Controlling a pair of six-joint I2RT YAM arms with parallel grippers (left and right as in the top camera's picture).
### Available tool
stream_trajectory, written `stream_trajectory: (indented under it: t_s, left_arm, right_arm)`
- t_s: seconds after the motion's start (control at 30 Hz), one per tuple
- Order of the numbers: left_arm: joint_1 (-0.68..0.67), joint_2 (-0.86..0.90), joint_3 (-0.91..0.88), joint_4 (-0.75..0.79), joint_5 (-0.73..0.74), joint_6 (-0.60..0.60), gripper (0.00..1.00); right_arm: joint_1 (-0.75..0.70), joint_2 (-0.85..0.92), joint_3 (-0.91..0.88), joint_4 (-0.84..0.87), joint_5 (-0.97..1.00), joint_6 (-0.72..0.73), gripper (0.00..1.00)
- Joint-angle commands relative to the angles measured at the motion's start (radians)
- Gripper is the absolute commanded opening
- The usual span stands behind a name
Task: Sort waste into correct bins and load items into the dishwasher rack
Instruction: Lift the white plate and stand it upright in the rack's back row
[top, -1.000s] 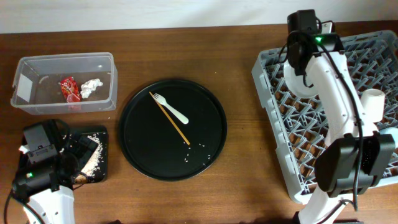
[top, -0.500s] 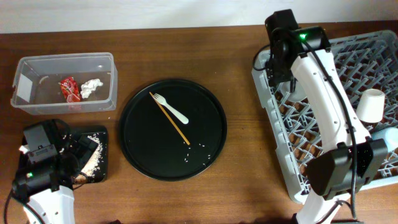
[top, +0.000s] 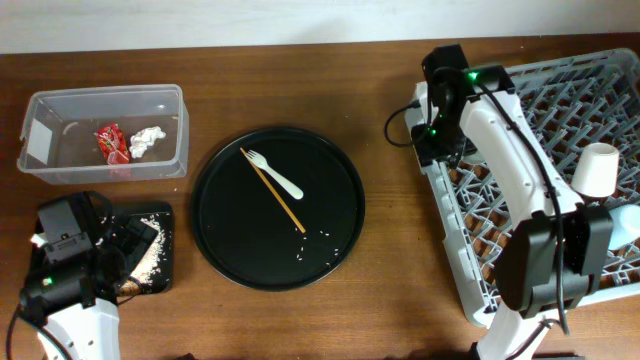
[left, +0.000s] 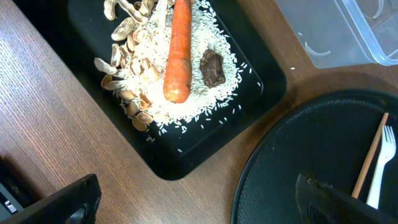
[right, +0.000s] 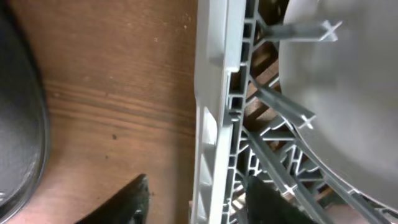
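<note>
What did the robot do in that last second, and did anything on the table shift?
The right tool slid left across the dishwasher rack to its left edge. Its jaws are apart and empty, and the grey plate stands among the pegs beside it. The left tool, open, stayed over the food scraps, and the fork, clear tub and white cup stayed put.

The plate (right: 348, 93) looks blurred and runs off the right edge.
</note>
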Motion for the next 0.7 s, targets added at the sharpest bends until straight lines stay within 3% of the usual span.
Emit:
stream_trajectory:
  t_s: [0.0, 0.2, 0.4, 0.67]
  left_arm:
    - [0.005, -0.008, 0.018, 0.002, -0.008, -0.010, 0.99]
    - [0.005, -0.008, 0.018, 0.002, -0.008, -0.010, 0.99]
    - [0.005, -0.008, 0.018, 0.002, -0.008, -0.010, 0.99]
    - [0.005, -0.008, 0.018, 0.002, -0.007, -0.010, 0.99]
  right_arm:
    - [-0.003, 0.003, -0.081, 0.055, -0.006, -0.004, 0.49]
    - [-0.004, 0.004, -0.186, 0.151, -0.002, -0.004, 0.47]
    - [-0.004, 0.004, -0.188, 0.185, -0.003, 0.050, 0.26]
    - [-0.002, 0.004, -0.188, 0.318, -0.127, 0.158, 0.15]
